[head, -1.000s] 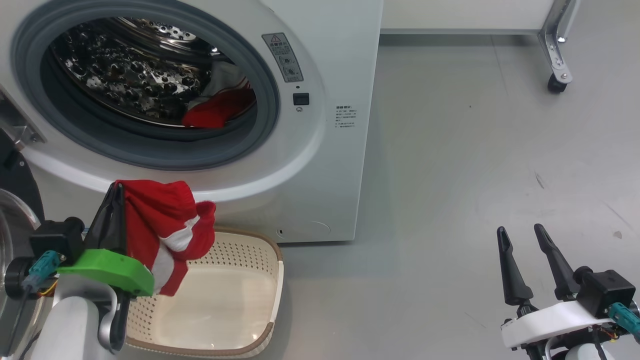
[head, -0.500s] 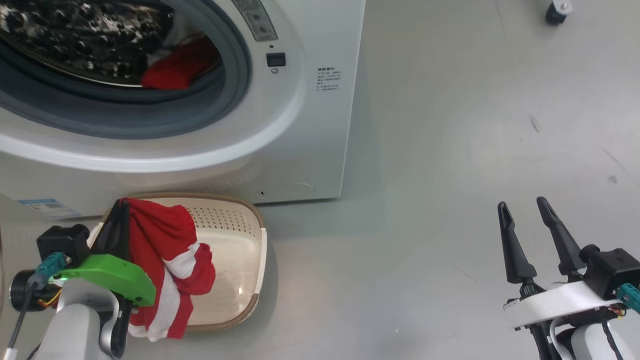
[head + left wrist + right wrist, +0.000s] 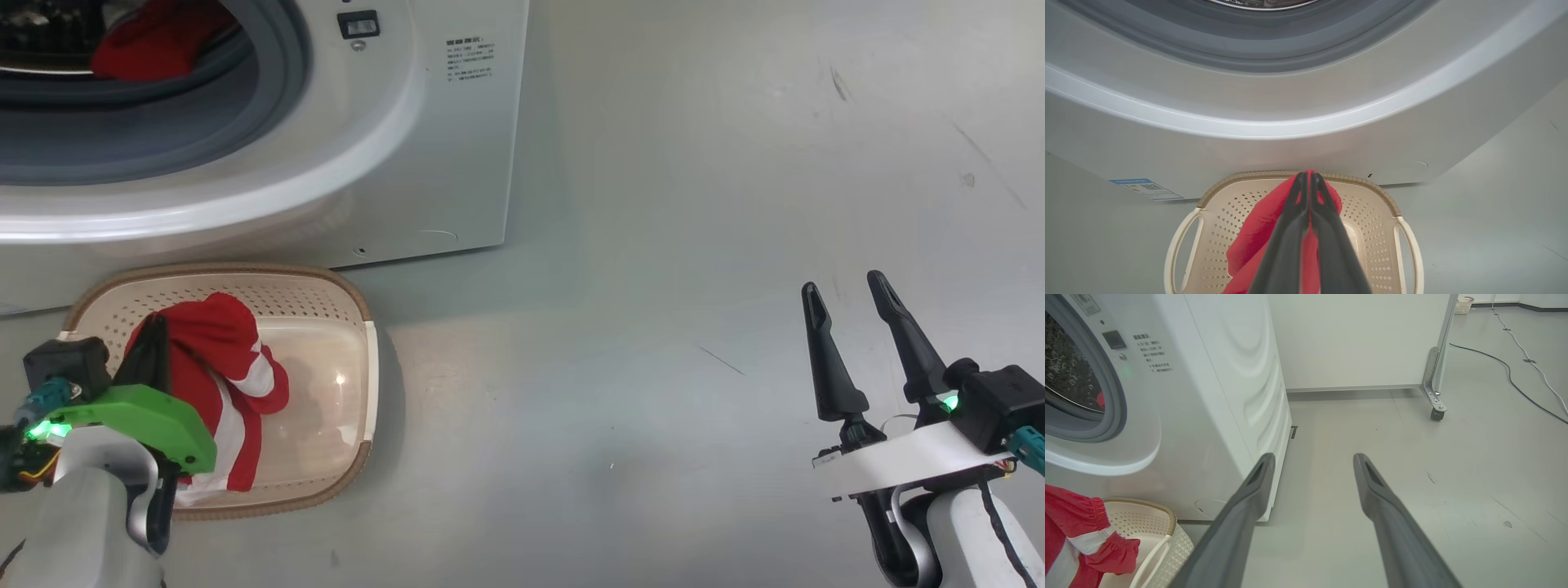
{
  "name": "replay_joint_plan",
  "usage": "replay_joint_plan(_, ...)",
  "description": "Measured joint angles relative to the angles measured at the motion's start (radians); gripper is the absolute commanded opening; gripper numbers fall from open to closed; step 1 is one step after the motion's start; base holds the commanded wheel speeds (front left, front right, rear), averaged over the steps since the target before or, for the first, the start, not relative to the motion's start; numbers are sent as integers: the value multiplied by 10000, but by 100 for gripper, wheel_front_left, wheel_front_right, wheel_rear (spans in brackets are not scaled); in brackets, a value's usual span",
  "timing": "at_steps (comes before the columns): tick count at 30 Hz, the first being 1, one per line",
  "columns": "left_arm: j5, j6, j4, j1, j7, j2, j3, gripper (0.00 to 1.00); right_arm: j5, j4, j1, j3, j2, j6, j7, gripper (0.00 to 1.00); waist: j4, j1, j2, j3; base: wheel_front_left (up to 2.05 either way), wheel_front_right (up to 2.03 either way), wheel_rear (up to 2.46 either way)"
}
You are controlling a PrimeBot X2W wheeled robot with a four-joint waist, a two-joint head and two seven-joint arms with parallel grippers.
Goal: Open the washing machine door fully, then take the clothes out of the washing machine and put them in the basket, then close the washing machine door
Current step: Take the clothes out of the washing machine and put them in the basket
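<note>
**Left arm over the basket.** The left gripper (image 3: 157,322) is shown clamped on a red garment (image 3: 216,343) with white stripes, whose lower folds hang into the basket (image 3: 371,384). The basket is set on the floor (image 3: 694,245) just before the washing machine (image 3: 457,163). A second red garment (image 3: 155,37) is seen inside the drum (image 3: 1069,375). The right gripper (image 3: 842,282) is held well apart, its fingers spread and empty.
</note>
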Motion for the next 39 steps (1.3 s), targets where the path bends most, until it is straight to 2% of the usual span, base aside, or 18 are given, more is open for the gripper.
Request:
replay_joint_plan(8,211,31,723,-703,311,190,-130,0,0,-35,-444,219,222,10,-17,100,-580,0,0,930,0,0,0)
replay_joint_plan(19,360,29,1501,-1556,355,232,-408,0,4,211,-728,242,389,12,-136,100,-1254,0,0,1644,0,0,0)
replay_joint_plan(25,380,29,1937,-1679,343,198,-437,0,4,382,-806,257,433,13,-196,100,-1377,0,0,1770,0,0,0)
replay_joint_plan(36,571,-10,2431,-2238,6,-221,-777,0,2,667,-990,334,479,104,-288,100,-1371,0,0,1706,0,0,0)
replay_joint_plan(39,571,155,2729,-2325,-15,-169,-591,0,2,731,-1035,339,502,104,-297,100,-1363,0,0,1665,0,0,0)
